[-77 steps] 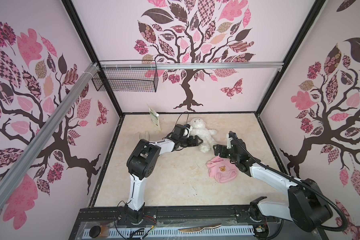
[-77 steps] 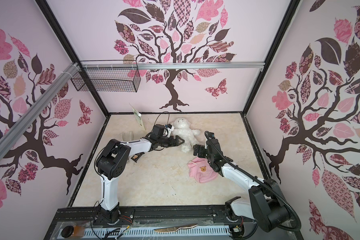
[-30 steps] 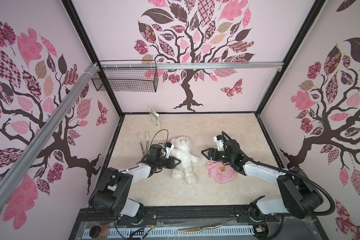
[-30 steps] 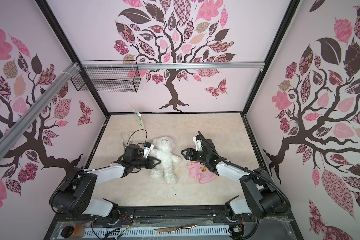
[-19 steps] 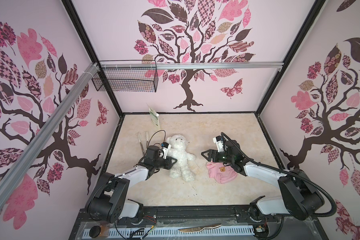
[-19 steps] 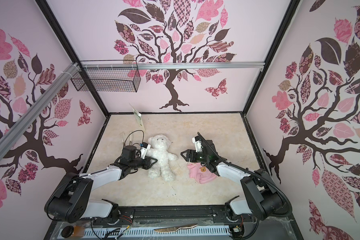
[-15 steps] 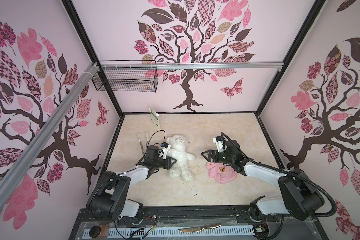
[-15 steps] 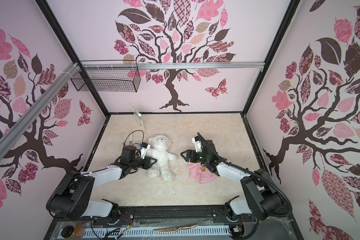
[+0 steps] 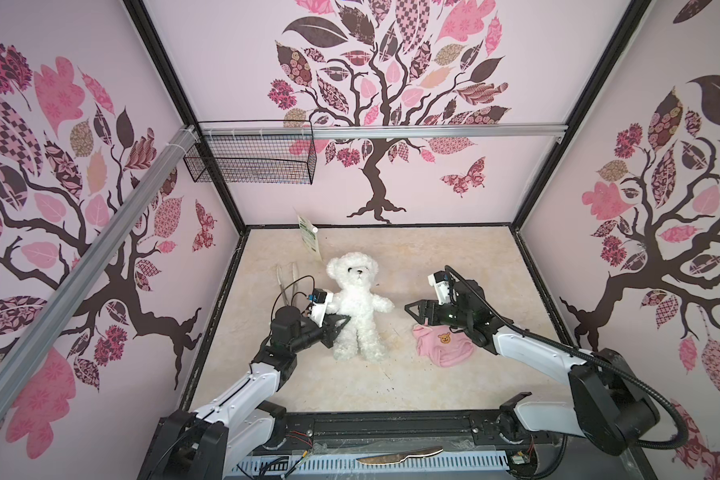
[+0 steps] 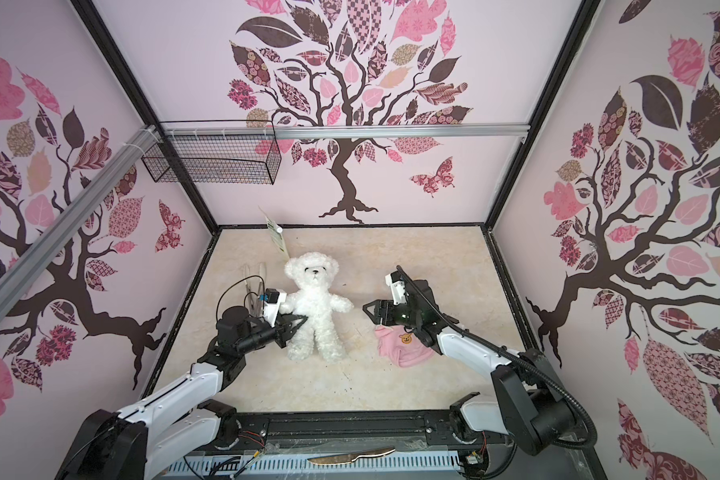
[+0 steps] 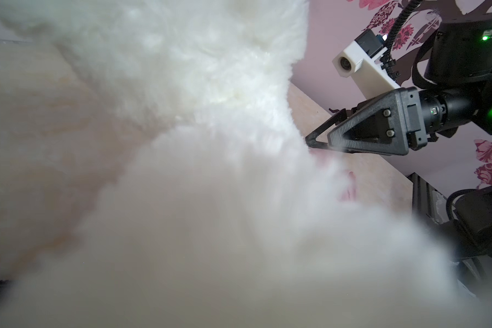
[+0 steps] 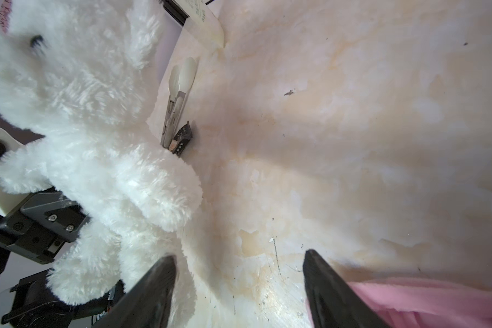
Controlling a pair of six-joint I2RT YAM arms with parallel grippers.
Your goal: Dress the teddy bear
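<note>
Nearest you, the pink hoodie (image 9: 443, 347) lies crumpled on the table (image 9: 433, 257), just beside the right gripper (image 9: 411, 311) on its near side; that gripper's jaws stand wide and empty. The left gripper (image 9: 341, 322) is pinched almost closed on fur at the flank of the teddy bear (image 9: 356, 305). The bear is held upright off the table between both grippers, feet down, head up; your left arm is nearer.

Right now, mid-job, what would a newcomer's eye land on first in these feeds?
The fluffy white teddy bear at mid-table stands out first, with the left gripper clamped on its flank. To its right lies the crumpled pink hoodie, with the right gripper hovering open beside it. The pink tree murals on every wall compete for attention.
</note>
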